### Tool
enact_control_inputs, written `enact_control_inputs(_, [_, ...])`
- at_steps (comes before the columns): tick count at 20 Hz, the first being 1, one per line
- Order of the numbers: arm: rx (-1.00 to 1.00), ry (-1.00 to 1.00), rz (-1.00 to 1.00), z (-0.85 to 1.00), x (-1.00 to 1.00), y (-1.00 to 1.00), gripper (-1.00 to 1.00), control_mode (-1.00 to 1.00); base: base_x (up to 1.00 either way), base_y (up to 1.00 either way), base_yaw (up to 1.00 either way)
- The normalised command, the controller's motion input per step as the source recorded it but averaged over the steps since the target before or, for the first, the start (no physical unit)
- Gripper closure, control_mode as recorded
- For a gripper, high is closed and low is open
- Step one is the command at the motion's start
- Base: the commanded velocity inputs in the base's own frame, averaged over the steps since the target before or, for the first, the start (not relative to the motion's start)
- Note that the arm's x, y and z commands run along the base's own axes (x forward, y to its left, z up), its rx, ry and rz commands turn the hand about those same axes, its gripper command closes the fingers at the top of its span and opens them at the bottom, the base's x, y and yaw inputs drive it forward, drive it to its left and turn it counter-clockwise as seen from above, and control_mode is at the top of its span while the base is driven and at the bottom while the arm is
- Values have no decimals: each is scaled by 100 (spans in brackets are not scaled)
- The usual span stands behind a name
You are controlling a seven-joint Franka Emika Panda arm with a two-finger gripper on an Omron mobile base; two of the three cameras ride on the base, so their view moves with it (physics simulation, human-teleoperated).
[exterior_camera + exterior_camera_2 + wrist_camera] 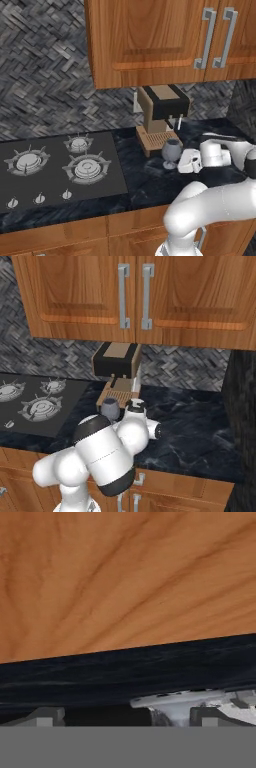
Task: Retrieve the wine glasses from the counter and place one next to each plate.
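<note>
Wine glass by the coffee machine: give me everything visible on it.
The wine glass is a small translucent grey stemmed glass with a rounded bowl, a thin stem and a round foot. It stands upright on the black marble-patterned counter, just in front of the brown coffee machine and right of the stovetop. The open claw is right beside it at stem and foot height; whether they touch cannot be told. In the hand view, its foot sits between the fingertips. It looks empty.

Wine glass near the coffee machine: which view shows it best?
Left base view: the wine glass stands whole, bowl, stem and foot visible. Right base view shows just its bowl behind the arm. Hand view catches its foot edge-on.
</note>
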Motion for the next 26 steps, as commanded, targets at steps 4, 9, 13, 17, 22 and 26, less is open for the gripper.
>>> enact_control_inputs(4, [-7, 0, 9, 0, -51, 53, -100, -100, 0, 0, 0])
enact_control_inputs(9, [-1, 0, 6, 0, -9, 50, -100, -100, 0, 0, 0])
enact_control_inputs(13, [-1, 1, -20, 0, 39, 29, -100, -100, 0, 0, 0])
enact_control_inputs(17, [0, 0, -22, 0, 40, 17, -100, -100, 0, 0, 0])
enact_control_inputs(22, [0, 0, -19, 0, 46, 36, 100, -100, 0, 0, 0])
enact_control_inputs(26, [0, -2, -16, 8, 10, 12, 100, -100, 0, 0, 0])
